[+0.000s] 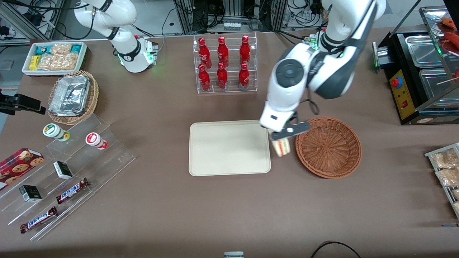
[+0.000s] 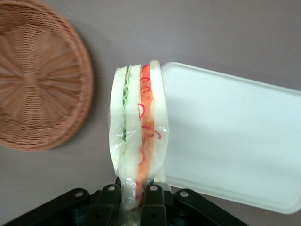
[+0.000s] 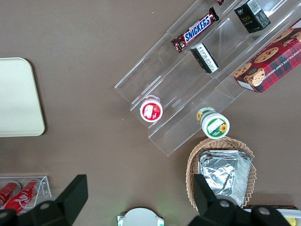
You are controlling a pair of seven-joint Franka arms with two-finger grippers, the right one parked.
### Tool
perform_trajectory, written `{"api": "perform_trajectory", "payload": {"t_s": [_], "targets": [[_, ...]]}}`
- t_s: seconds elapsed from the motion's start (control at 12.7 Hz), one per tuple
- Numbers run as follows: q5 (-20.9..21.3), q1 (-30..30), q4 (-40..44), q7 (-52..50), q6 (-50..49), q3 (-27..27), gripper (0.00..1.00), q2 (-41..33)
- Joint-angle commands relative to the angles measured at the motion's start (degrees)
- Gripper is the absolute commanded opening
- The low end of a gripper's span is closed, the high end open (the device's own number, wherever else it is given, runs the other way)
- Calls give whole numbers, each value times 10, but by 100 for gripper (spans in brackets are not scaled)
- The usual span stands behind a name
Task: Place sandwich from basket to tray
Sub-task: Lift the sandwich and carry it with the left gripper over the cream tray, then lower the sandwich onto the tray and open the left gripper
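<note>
Gripper [image 2: 133, 197] pinched tight on sandwich [image 2: 138, 127], held above gap between basket [image 1: 329, 147] and tray [image 1: 229, 148].

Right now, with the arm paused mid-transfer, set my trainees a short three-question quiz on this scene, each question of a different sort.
1. True or false: the sandwich lies in the basket.
2. Multiple choice: the gripper hangs A) above the bottle rack, B) between the basket and the tray, at the tray's edge, C) over the foil containers.
3. Short answer: what, if anything, lies on the tray?

Key:
1. False; the fingers are shut on it, clear of the basket.
2. B.
3. Nothing; its surface is bare.
</note>
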Motion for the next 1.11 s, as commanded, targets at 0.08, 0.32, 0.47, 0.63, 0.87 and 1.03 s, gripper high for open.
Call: {"api": "perform_trajectory", "payload": {"t_s": [0.08,0.32,0.47,0.63,0.87,1.03], "targets": [[-19,-71,87,1,6,8,0,95],[-16,-95,87,7,46,-1,0,118],[-13,-115,88,7,111,-1,0,151],[-9,-125,85,6,152,0,0,172],[31,-125,85,6,156,0,0,190],[36,-124,89,7,157,1,0,203]]}}
